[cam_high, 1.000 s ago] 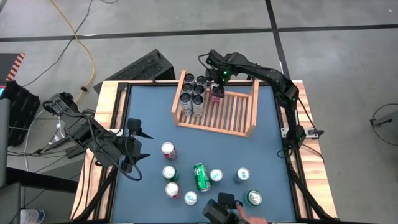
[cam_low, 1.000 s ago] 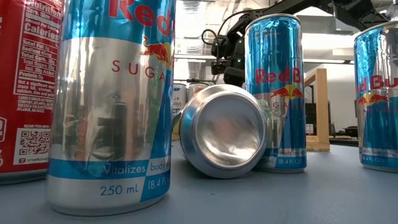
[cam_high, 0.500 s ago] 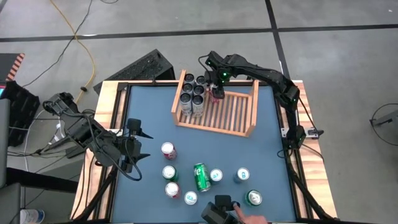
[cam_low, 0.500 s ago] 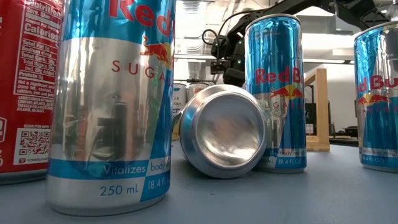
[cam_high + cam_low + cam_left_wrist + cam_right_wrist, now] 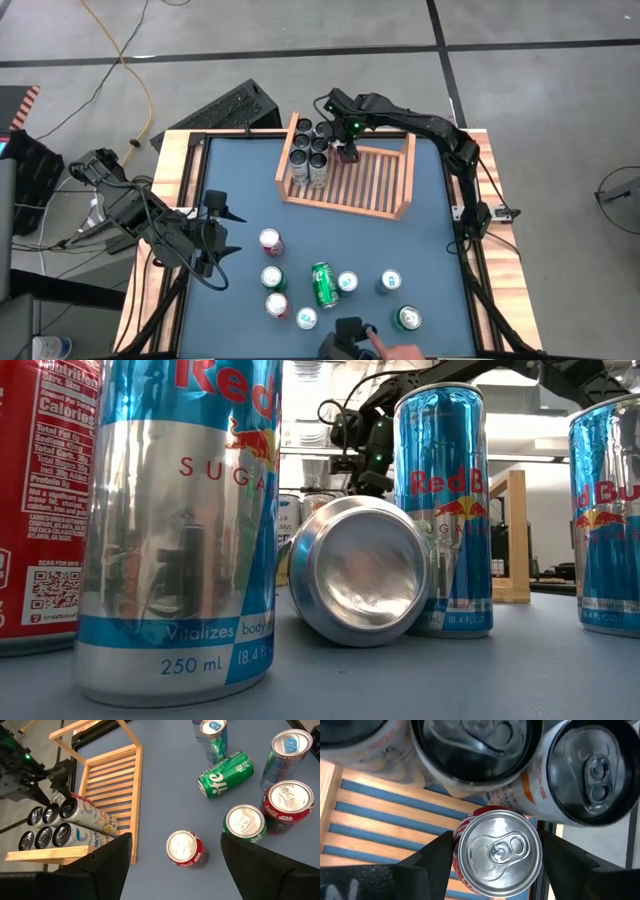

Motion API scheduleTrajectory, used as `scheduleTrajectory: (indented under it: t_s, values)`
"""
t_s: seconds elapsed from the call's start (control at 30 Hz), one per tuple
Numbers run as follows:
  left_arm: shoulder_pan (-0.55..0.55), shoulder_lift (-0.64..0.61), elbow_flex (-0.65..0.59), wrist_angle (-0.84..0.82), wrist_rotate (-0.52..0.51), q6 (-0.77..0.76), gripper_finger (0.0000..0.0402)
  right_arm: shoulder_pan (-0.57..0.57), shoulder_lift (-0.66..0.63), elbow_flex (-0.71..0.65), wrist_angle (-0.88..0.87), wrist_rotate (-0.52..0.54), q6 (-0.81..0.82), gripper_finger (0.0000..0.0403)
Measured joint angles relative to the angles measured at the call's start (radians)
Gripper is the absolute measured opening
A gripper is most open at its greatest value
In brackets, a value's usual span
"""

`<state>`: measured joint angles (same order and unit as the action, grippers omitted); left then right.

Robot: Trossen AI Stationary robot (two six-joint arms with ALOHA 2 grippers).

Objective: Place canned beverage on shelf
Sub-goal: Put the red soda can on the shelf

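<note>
The shelf (image 5: 365, 188) is a light wooden slatted tray at the table's far middle. Several white cans with dark tops (image 5: 308, 150) stand in its far left corner. Right beside them is a red can with a silver top (image 5: 497, 851), upright between the fingers of my right gripper (image 5: 347, 150), which reaches down into the shelf. My left gripper (image 5: 215, 245) hangs open above the table's left side, over a loose red can (image 5: 184, 849) without touching it. My right gripper pinches the red can between its two fingers, one on each side of the upper wall, just under the top rim (image 5: 457, 849). The fingers come from above, pointing steeply down. The can is upright; it hides its own bottom, so whether it stands on the slats (image 5: 380, 820) cannot be told.
Several loose cans stand on the blue table's near half, among them a green one lying on its side (image 5: 322, 284). A person's hand (image 5: 378, 342) with a dark object shows at the near edge. The shelf's right part (image 5: 385, 180) holds nothing.
My right gripper has moved a little toward the white cans at the shelf's left with the red can, and its wrist has rolled. The person's hand at the near edge has shifted left.
</note>
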<state>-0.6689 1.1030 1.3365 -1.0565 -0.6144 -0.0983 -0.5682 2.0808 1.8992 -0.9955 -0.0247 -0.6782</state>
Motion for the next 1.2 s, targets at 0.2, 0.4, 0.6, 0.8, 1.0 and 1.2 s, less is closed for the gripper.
scheduleTrajectory:
  t_s: [0.2, 0.4, 0.6, 0.8, 1.0, 1.2]
  values:
    - [0.000, 0.000, 0.000, -0.001, 0.000, 0.000, 0.0291, -0.018, 0.002, 0.008, -0.015, 0.000, 0.057, 0.0269]
    - [0.000, 0.000, 0.000, -0.008, 0.000, 0.000, 0.0291, -0.037, 0.002, 0.008, -0.012, -0.053, 0.091, 0.0269]
    - [0.000, 0.000, 0.000, -0.008, 0.000, 0.000, 0.0291, -0.058, 0.003, 0.008, 0.012, -0.121, 0.107, 0.0269]
    - [0.000, 0.000, 0.000, -0.008, 0.001, 0.000, 0.0291, -0.090, 0.004, 0.008, 0.014, -0.189, 0.148, 0.0268]
    - [0.000, 0.000, 0.000, -0.008, 0.000, 0.000, 0.0291, -0.108, 0.004, 0.007, 0.031, -0.221, 0.150, 0.0268]
    - [0.000, 0.000, 0.000, -0.008, -0.001, -0.001, 0.0291, -0.109, 0.004, 0.007, 0.040, -0.234, 0.128, 0.0269]
